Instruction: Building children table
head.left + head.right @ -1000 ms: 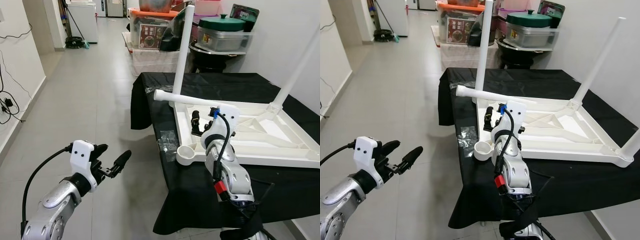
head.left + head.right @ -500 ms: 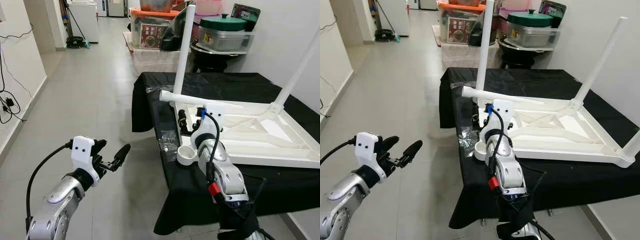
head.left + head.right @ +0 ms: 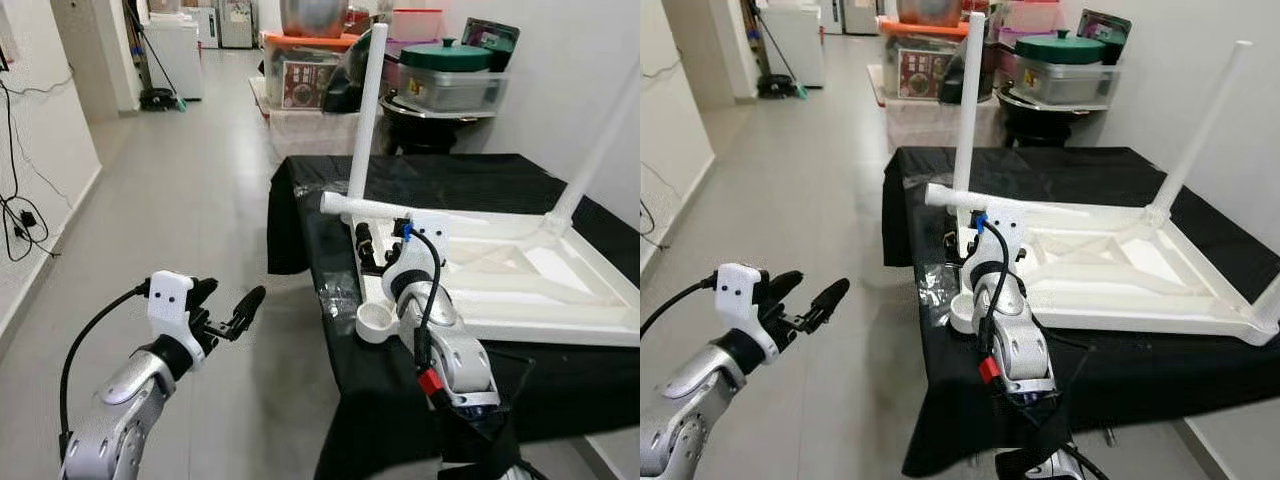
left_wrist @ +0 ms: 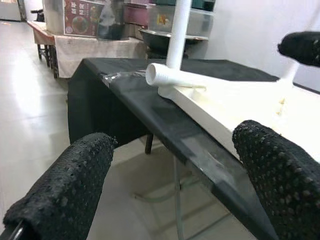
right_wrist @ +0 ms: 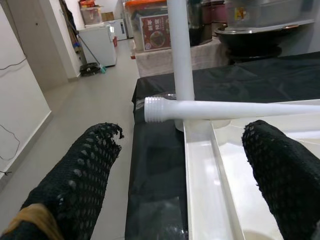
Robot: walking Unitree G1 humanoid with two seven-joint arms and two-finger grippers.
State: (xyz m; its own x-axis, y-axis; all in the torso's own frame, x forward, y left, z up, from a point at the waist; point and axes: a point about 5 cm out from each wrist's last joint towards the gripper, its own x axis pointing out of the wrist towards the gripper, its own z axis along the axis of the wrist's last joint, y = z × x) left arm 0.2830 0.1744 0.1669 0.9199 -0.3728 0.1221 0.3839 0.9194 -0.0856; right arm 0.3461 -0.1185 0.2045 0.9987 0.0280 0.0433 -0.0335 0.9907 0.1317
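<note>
Upturned white table (image 3: 520,285) laid on black-draped stand (image 3: 450,180), legs up | loose leg (image 5: 225,110) laid just beyond right claw (image 5: 180,170), whose fingers are spread, nothing held | empty leg socket (image 3: 376,322) beside that claw | left claw (image 3: 228,308) spread, held over floor, well apart from the table.
</note>
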